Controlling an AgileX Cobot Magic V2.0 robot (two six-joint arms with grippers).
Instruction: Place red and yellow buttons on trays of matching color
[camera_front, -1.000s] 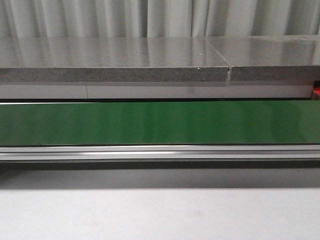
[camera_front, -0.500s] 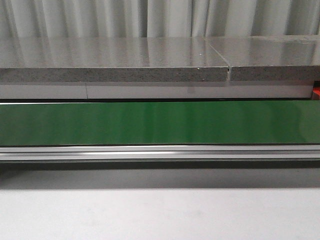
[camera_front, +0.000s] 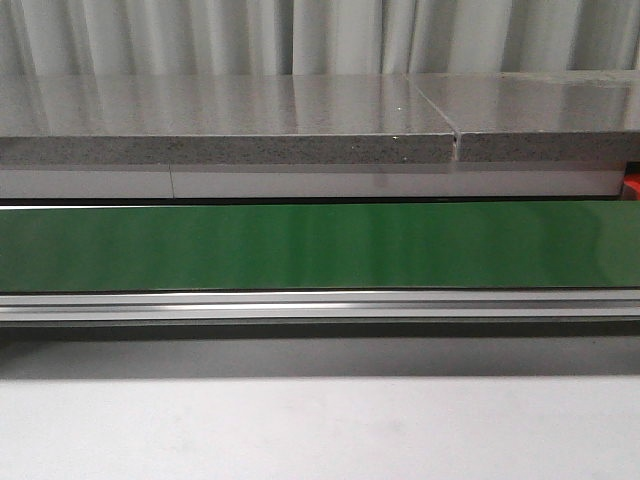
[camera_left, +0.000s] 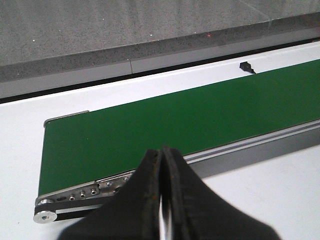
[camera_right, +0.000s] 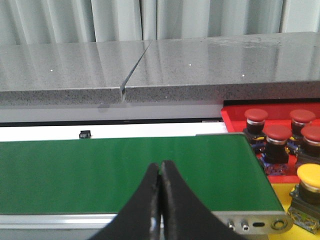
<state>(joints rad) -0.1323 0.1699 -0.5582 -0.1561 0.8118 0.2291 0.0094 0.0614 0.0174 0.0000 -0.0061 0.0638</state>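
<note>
Nothing has changed on the green belt (camera_front: 320, 245) across the last second: in the front view it is as bare as it was, with no button riding on it, so there is nothing new to pick and the job looks to be between pieces, or waiting. Neither arm appears in that view.

The left claw (camera_left: 162, 200) has its fingers pressed together, holding nothing, and hangs over the near rail at the belt's end roller. The right claw (camera_right: 160, 200) is likewise closed and empty, poised above the other end of the belt.

The buttons sit just past that end, off to the right claw's side: four red buttons (camera_right: 276, 134) stand in the red tray (camera_right: 231, 117), and a yellow button (camera_right: 311, 181) rests on what is probably the yellow tray (camera_right: 282, 197), though only a corner of it shows. All lie near the right claw but apart from it
</note>
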